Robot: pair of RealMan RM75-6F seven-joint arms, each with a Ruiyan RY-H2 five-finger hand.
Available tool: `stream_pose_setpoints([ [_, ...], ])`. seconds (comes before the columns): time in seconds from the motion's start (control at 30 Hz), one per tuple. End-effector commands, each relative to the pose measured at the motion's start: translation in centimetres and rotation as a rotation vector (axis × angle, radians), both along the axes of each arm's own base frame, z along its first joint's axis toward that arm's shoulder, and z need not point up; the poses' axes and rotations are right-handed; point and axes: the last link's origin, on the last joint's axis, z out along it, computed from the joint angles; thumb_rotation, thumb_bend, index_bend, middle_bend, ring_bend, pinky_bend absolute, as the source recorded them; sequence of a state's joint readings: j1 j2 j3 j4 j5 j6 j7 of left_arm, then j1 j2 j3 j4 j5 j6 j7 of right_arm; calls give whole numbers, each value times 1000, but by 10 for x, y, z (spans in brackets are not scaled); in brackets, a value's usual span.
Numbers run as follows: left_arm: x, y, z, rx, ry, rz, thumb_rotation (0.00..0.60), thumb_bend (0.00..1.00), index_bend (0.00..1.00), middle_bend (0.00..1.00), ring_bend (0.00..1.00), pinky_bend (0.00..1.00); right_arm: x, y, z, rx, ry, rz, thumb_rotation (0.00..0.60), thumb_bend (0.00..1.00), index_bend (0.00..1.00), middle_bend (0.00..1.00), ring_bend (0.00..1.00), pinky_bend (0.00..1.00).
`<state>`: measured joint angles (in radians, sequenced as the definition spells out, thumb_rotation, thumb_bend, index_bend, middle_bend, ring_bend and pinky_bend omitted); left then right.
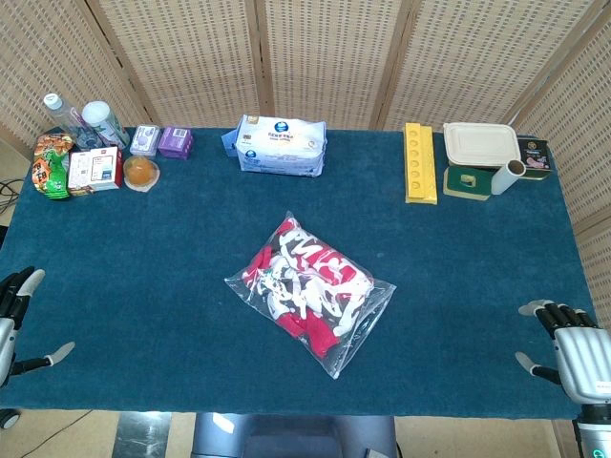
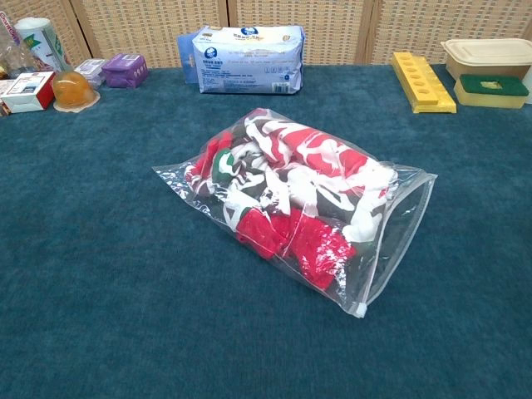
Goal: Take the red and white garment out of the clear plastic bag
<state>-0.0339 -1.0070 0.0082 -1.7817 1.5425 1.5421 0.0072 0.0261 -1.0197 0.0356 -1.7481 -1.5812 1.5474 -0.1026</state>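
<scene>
The red and white patterned garment lay crumpled inside the clear plastic zip bag, which rested flat near the middle of the dark teal carpeted table. In the chest view the garment filled most of the bag, and the bag's zip edge faced the robot's right side.

Both hands were well apart from the bag. The left hand sat at the table's near left edge, fingers spread and holding nothing. The right hand sat at the near right edge, likewise with fingers apart and empty. Neither hand appeared in the chest view.

Along the far edge stood a white and blue soft pack of tissues; its print carried a round blue logo and lines of characters too small to read. A small red and white box and a green snack packet bore printing that was also illegible. Farther right lay a yellow plastic tray with round holes and a cream lidded container.
</scene>
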Motion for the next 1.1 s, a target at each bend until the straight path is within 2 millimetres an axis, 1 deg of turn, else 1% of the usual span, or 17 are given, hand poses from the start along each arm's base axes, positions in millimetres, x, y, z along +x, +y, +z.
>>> stream_pose_setpoints([
  [0.03, 0, 1, -1, -6, 1, 2, 600, 12, 0, 35, 0, 113, 0, -1, 0, 0, -1, 0, 600, 164, 349, 329, 336, 328],
  [0.17, 1, 2, -2, -21, 0, -1, 600, 13, 0, 35, 0, 113, 0, 0, 0, 0, -1, -1, 600, 164, 349, 328, 336, 328],
  [0.27, 6, 4, -1, -43, 3, -30, 600, 12, 0, 35, 0, 113, 0, 0, 0, -5, -3, -3, 600, 164, 349, 328, 335, 328],
  [0.33, 22, 17, 0, -94, 46, -122, 600, 12, 0, 35, 0, 113, -1, 1, 0, -6, -9, -4, 600, 164, 349, 328, 335, 328],
  [0.37, 26, 21, 0, -117, 53, -137, 600, 11, 2, 35, 0, 113, -1, 1, 0, -6, -10, -3, 600, 164, 349, 328, 335, 328],
  [0.4, 34, 28, -2, -156, 67, -170, 600, 12, 4, 35, 0, 113, -2, 2, 0, -7, -11, -3, 600, 165, 349, 328, 335, 328],
  [0.47, 43, 35, -3, -197, 81, -196, 600, 12, 7, 35, 0, 113, -3, 2, 1, -9, -13, -5, 600, 165, 349, 328, 335, 328],
  [0.5, 55, 44, -7, -241, 100, -244, 600, 11, 7, 35, 0, 113, -4, 4, 2, -14, -15, -7, 600, 165, 349, 328, 335, 328],
  [0.6, 64, 51, -9, -274, 111, -265, 600, 11, 8, 35, 0, 113, -5, 5, 3, -16, -17, -9, 600, 164, 349, 328, 335, 328],
  [0.67, 76, 60, -14, -317, 132, -298, 600, 12, 7, 35, 0, 113, -7, 6, 3, -19, -19, -11, 600, 164, 349, 328, 335, 328],
  [0.73, 91, 70, -20, -365, 162, -343, 600, 11, 7, 35, 0, 113, -9, 7, 4, -19, -20, -14, 600, 164, 349, 328, 335, 328],
  [0.83, 119, 91, -36, -456, 211, -412, 600, 10, 8, 35, 0, 113, -12, 9, 5, -20, -23, -15, 600, 165, 349, 328, 335, 328],
  [0.9, 134, 104, -46, -506, 246, -446, 600, 8, 4, 35, 0, 113, -13, 10, 5, -20, -26, -14, 600, 164, 349, 328, 334, 328],
  [1.0, 165, 130, -70, -584, 314, -515, 600, 4, 0, 35, 0, 104, -15, 10, 6, -18, -30, -10, 600, 164, 349, 328, 334, 328],
  [1.03, 176, 141, -80, -609, 339, -538, 600, 4, 0, 35, 0, 97, -16, 11, 7, -16, -30, -10, 600, 164, 349, 328, 335, 328],
  [1.1, 191, 155, -94, -635, 360, -560, 600, 3, 0, 35, 0, 86, -18, 11, 7, -14, -30, -12, 600, 164, 349, 328, 335, 328],
])
